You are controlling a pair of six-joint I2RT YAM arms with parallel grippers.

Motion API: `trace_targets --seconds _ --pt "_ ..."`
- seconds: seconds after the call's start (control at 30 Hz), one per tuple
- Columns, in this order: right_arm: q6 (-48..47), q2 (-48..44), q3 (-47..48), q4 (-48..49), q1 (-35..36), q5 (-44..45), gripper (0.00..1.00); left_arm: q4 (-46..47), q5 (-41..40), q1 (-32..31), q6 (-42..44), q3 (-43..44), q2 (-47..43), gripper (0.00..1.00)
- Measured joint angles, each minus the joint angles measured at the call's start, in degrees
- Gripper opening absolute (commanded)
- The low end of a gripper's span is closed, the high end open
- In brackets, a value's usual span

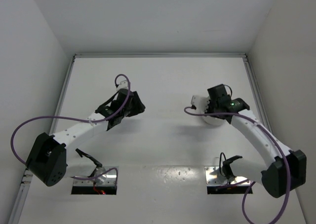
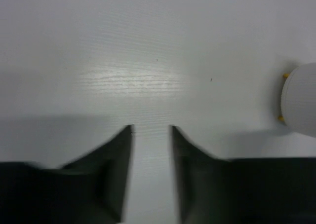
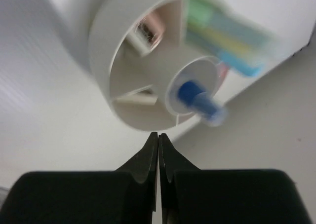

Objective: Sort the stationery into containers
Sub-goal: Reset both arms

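The left hand [image 2: 151, 131] hangs over bare desk [image 2: 148, 46], its fingers spread and holding nothing. The white tub [image 2: 301, 103] stands off to its right. The right hand [image 3: 158, 139] is just beside the tub's rim, fingers pressed together and empty. Inside, the pastel sticks [image 3: 222, 36] share one compartment, a small tan block [image 3: 148, 32] sits in another, and the blue-capped bottle [image 3: 197, 98] stands in the centre well. These pieces look light, stiff and smooth. The round bottle could slip, so it is best pinched at the cap. The tub itself probably slides if nudged.
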Motion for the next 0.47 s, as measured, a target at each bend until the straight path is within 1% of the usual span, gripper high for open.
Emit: trace_targets --seconds 0.03,0.07,0.1,0.13,0.17,0.2,0.23,0.3,0.33,0.43,0.47 --pt "2.0 -0.9 3.3 -1.4 0.0 -3.3 0.15 0.2 0.3 0.0 0.0 0.0 0.0 0.00" --pt "4.5 -2.1 6.0 -1.7 0.0 -6.9 0.38 0.3 0.7 0.0 0.5 0.0 0.0 0.00" --pt "7.0 -3.5 8.3 -1.2 -0.1 -9.7 0.55 0.4 1.2 0.0 1.1 0.0 0.0 0.00" --pt "11.6 -5.4 9.7 0.5 -0.1 -11.9 0.91 0.5 1.9 0.0 1.5 0.0 0.0 0.00" --pt "16.7 -7.4 10.2 3.4 -0.1 -13.4 1.00 0.5 2.7 0.0 1.9 0.0 0.0 0.00" --pt "21.3 -9.0 10.1 6.6 0.0 -13.4 1.00 0.4 3.6 0.0 2.8 0.1 0.0 0.00" --pt "26.2 -9.9 9.8 9.7 0.0 -12.0 1.00 -0.1 4.9 0.0 4.1 0.7 0.0 0.31" --pt "36.7 -10.0 9.3 16.3 0.0 -6.6 1.00 -1.7 7.4 0.0 7.9 2.8 0.0 0.80" --pt "40.8 -8.8 9.5 18.3 -0.1 -3.2 1.00 -2.7 8.3 0.0 10.0 4.5 0.0 1.00" --pt "49.4 -2.3 11.3 23.8 -0.2 6.8 0.98 -6.3 8.6 -0.2 15.0 11.8 0.0 1.00" --pt "51.0 -0.3 11.0 25.9 -0.3 9.9 1.00 -7.3 8.0 -0.4 16.3 14.1 0.0 1.00"
